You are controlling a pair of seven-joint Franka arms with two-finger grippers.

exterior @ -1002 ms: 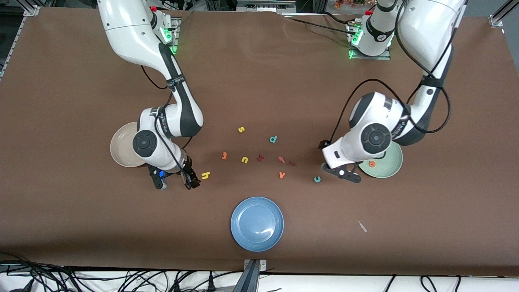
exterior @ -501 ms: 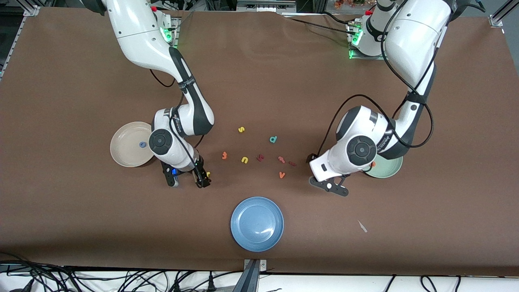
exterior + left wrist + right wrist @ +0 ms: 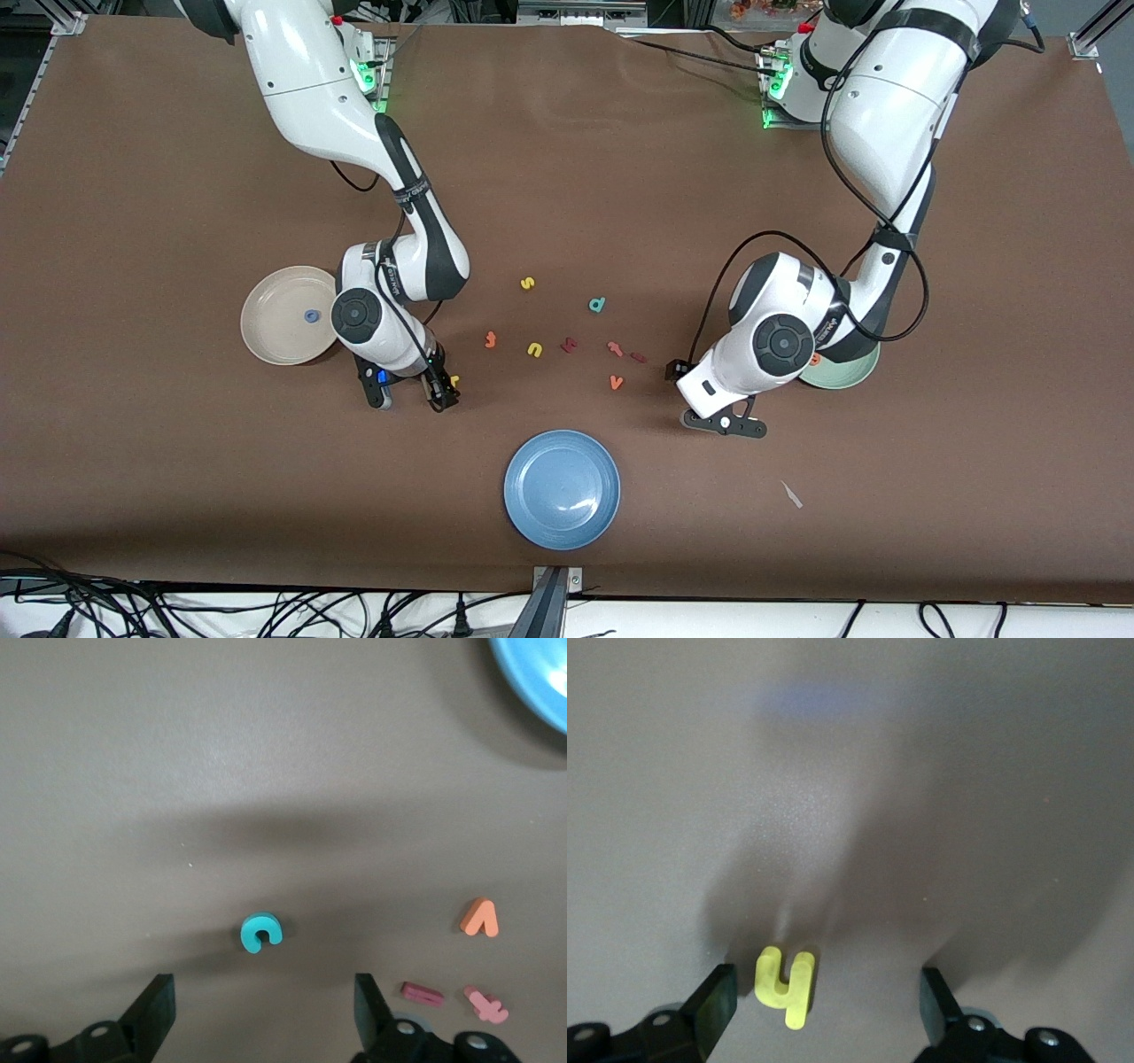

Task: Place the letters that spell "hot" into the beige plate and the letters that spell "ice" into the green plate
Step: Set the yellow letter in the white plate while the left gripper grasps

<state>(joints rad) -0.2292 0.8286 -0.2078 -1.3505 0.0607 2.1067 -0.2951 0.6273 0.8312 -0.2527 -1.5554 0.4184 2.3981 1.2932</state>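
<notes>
Both arms are working on a pick at once, each with its fingers spread apart and nothing clamped between them. The right gripper [image 3: 819,1010] is sitting low at the counter [image 3: 567,177] with the yellow h [image 3: 785,986] lying flat between its fingers, closer to one fingertip [image 3: 713,997] than the other, so the next move looks like a small centring shift, then a squeeze and a lift toward the beige plate [image 3: 270,341], where the blue o [image 3: 311,315] is already lying. The left gripper [image 3: 261,1010] is hanging over the teal c [image 3: 260,932], which is lying just ahead of the gap between its fingers; it probably needs to come forward and down before closing, then carry the letter to the green plate [image 3: 855,377], where an orange letter is peeking out from under the arm. Farther off, the pink t [image 3: 490,339] and the dark red i [image 3: 638,358] are waiting among the spare letters. No brand or label is readable beyond the letters themselves.
</notes>
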